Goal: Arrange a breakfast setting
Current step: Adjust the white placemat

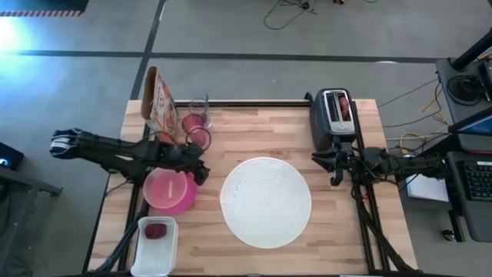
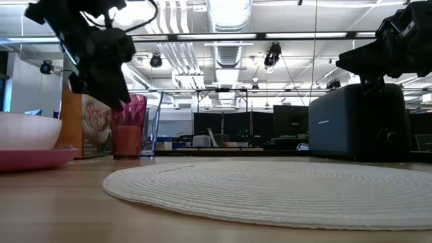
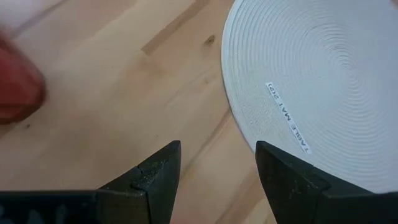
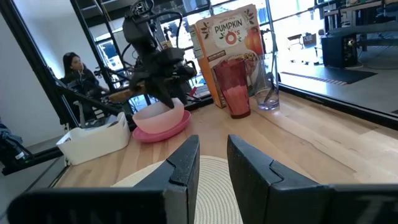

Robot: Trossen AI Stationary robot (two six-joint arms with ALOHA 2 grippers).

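A big round white woven mat (image 1: 266,201) lies flat at the table's middle. A pale pink bowl (image 1: 167,187) sits in a magenta plate (image 1: 183,205) left of it. A pink tumbler (image 4: 235,87) and a clear glass (image 4: 268,91) stand by a cereal box at the far left. A dark red round fruit (image 1: 156,230) lies in a white tray. Something brown, perhaps the bagel (image 1: 344,107), stands in the toaster's slot. My left gripper (image 3: 217,168) is open and empty above the bare wood between the plate and the mat's left edge. My right gripper (image 4: 213,165) is open by a narrow gap and empty, in front of the toaster.
A black toaster (image 1: 332,119) stands at the far right. A cereal box (image 1: 160,100) stands upright at the far left corner. A white tray (image 1: 154,250) sits at the near left corner. A person (image 4: 76,73) sits beyond the table's left side.
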